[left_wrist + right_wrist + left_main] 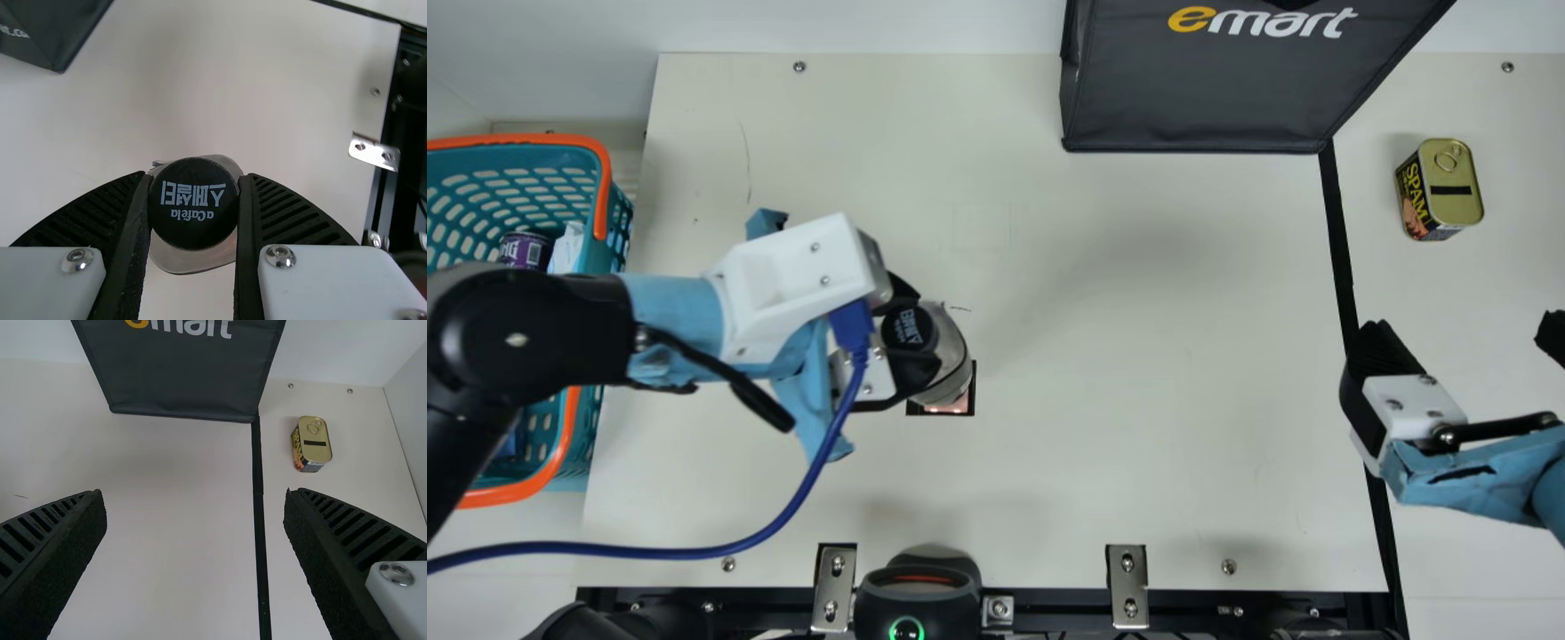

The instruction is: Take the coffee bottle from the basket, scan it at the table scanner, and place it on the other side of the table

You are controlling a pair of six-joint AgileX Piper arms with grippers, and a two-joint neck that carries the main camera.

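My left gripper (911,342) is shut on the black cap of the coffee bottle (951,351), whose clear body stands over the edge of the scanner window (958,406) in the table. In the left wrist view the coffee bottle (193,200) has its cap squeezed between the two ribbed fingers of my left gripper (193,207). Over the table's right part is my right gripper (1463,333), its fingers wide apart. The right wrist view shows nothing between the fingers of my right gripper (195,513). The teal basket (609,213) is at the left, partly behind the left arm.
A dark bag (1192,98) stands at the table's back. A luncheon meat can (1458,182) sits at the right, past the black tape line (1338,231). Near the front edge is a black device with a green light (916,596). A blue cable (800,493) trails from the left arm.
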